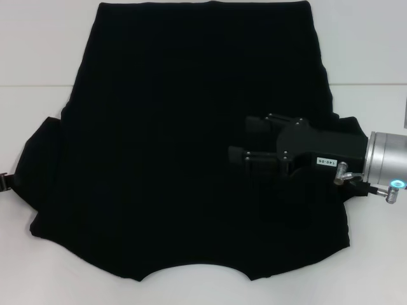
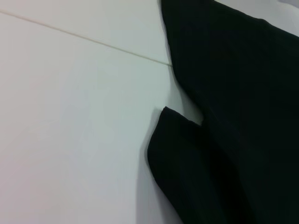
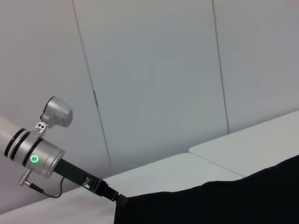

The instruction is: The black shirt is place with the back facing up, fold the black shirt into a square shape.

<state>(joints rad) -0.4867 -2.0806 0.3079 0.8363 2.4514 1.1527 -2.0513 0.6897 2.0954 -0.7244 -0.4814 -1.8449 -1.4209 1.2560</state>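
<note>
**Black shirt spread flat, right pincer over its right side**

The black shirt [image 1: 178, 146] is a soft, matte cloth lying flat on the smooth white tabletop [image 1: 38, 51], covering most of the head view. Its surface shows no lettering. The straight hem lies at 12 o'clock, far from the robot, and the scooped neckline sits at 6 o'clock, at the near edge, so the long axis runs from 12 to 6. The body widens from hem to shoulders. One short sleeve spreads out toward 9 o'clock; in the left wrist view its rounded flap lies on the white surface just beside the body panel. A thin seam crosses the tabletop from 9 to 3 o'clock under the upper part of the cloth.

The right pincer [image 1: 238, 140] is hard-shelled and black, on a brushed silver wrist with a lit cyan ring. It reaches in from 3 o'clock and hangs well above the shirt's right side, fingers pointing toward 9 o'clock. The two fingers stand apart with a gap between them; they pinch no cloth.

The left pincer [image 3: 122, 200] shows in the right wrist view at the shirt's sleeve edge, its tip meeting the cloth; it is clenched shut.
</note>
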